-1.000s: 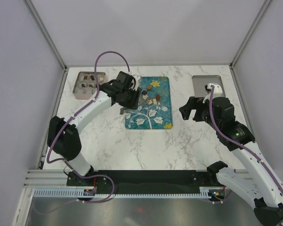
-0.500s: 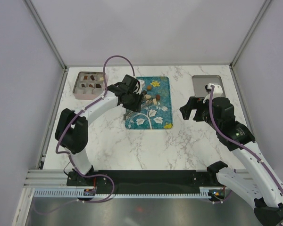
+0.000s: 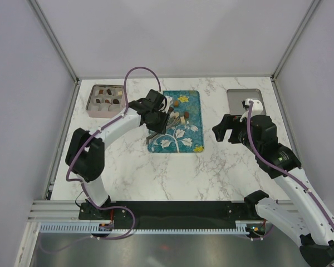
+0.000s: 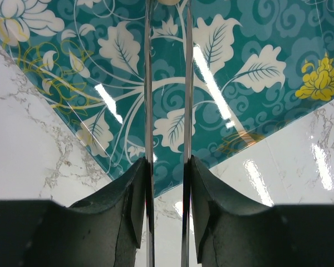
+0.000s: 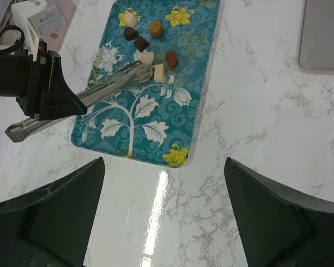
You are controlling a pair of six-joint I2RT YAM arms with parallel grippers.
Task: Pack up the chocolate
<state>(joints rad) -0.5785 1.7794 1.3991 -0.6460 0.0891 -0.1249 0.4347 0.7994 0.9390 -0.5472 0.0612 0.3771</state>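
Left arm (image 3: 116,123) reaches forward and rightward, elbow folded back near its base. Left gripper (image 4: 167,167) is clamped on tongs (image 4: 148,111), fingers close together. Right arm (image 3: 278,161) extends forward; right gripper (image 3: 222,129) hovers, tilted down, jaws spread wide.
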